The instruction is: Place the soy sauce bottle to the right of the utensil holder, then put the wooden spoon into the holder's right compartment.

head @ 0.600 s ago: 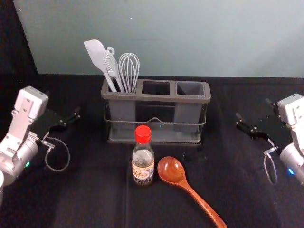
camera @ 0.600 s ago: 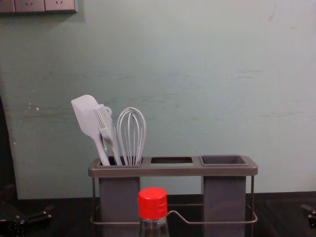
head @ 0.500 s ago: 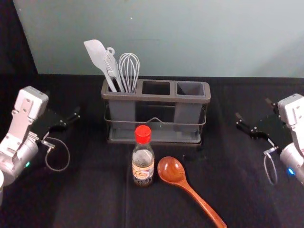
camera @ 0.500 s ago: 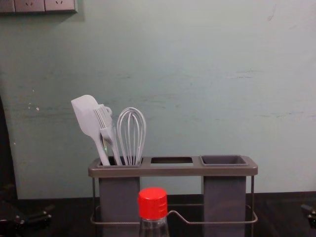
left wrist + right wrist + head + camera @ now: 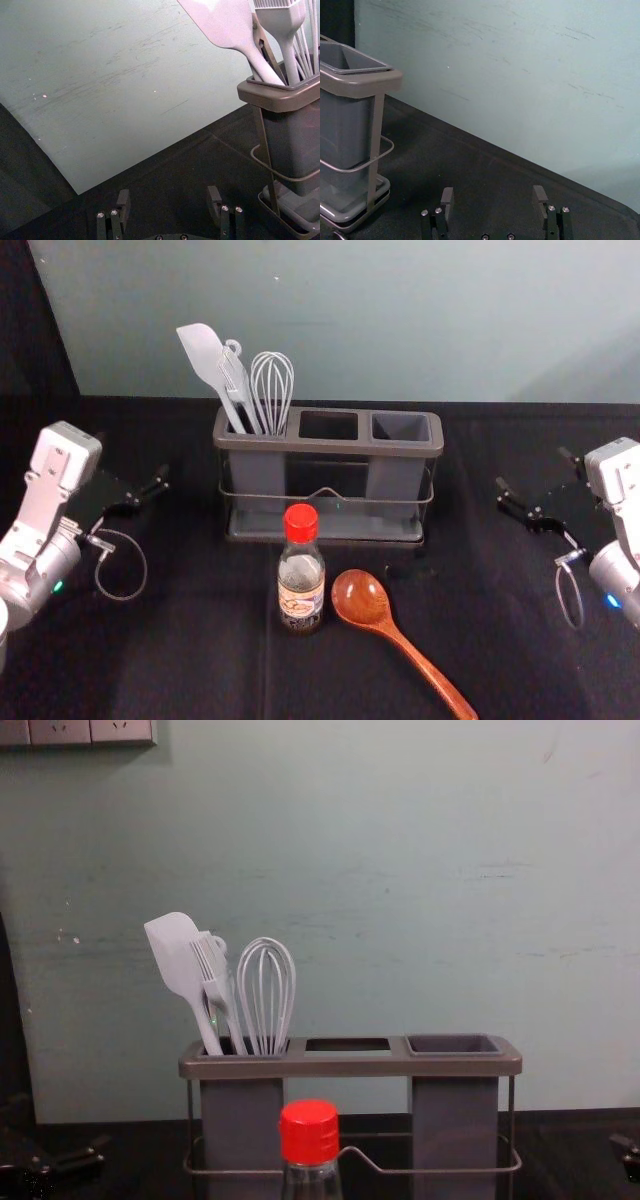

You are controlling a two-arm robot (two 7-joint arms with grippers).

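Jaws wide apart, empty: left gripper [image 5: 133, 460], left; right gripper [image 5: 533, 470], right. Clear, red-capped soy sauce bottle [image 5: 301, 575], label [image 5: 300, 602] illegible: near side of grey plastic utensil holder [image 5: 330, 446]. Brown wooden spoon [image 5: 362, 598]: right of bottle.

Silvery-white arms [image 5: 36, 508] have black fingers [image 5: 123, 200], screws [image 5: 100, 215], looped grey cables [image 5: 145, 562], a green light [image 5: 58, 586] and a blue light [image 5: 612, 601].

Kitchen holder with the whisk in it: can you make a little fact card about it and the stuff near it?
holder: grey, three compartments
left compartment: pale spatula, pale brush, pale wire whisk
right compartment: no utensils sticking out
bottle: clear soy sauce bottle with red cap, upright in front of holder
spoon: brown wooden spoon, lying right of bottle
left gripper: open, left of holder
right gripper: open, right of holder
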